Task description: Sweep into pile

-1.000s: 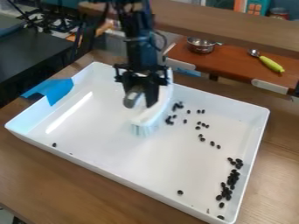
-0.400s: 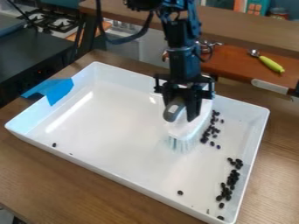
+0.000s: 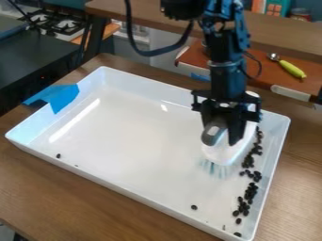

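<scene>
Camera view: the gripper [image 3: 224, 135], pinching the brush [image 3: 221, 153], has swept toward three o'clock, bringing the upper dark pieces [image 3: 250, 192] into line along the tray's [image 3: 125, 193] wall. That probably nearly makes the pile (strays at five and nine o'clock need fetching). No writing is legible.

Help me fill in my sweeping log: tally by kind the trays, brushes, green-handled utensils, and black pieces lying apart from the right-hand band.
White tray: 1
Brush: 1
Green-handled utensil: 1
Stray black pieces: 2
Total: 5
Not counted: the crowded right-hand band, and a tiny speck too small to identify.
</scene>
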Robot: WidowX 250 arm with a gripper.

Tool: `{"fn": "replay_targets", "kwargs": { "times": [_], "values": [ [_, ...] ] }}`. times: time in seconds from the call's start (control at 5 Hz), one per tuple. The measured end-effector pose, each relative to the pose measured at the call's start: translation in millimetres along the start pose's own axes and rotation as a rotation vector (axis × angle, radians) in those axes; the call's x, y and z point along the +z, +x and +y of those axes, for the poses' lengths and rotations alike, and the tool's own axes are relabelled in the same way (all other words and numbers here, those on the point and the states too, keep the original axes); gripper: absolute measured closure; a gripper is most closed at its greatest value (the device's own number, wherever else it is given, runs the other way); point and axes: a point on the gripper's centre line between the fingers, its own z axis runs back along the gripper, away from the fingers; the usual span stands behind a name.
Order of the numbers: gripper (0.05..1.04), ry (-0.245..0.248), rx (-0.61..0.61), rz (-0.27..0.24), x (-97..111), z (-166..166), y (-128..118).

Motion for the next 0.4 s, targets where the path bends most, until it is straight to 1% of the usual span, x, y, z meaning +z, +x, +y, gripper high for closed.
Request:
{"fn": "replay_targets", "kwargs": {
  "times": [0.2, 0.4],
  "values": [
    [0.590, -0.001, -0.013, 0.005, -2.3, -13.0, 0.0],
    [0.590, -0.021, 0.003, 0.012, 0.1, -16.3, -0.1]
  ]
}}
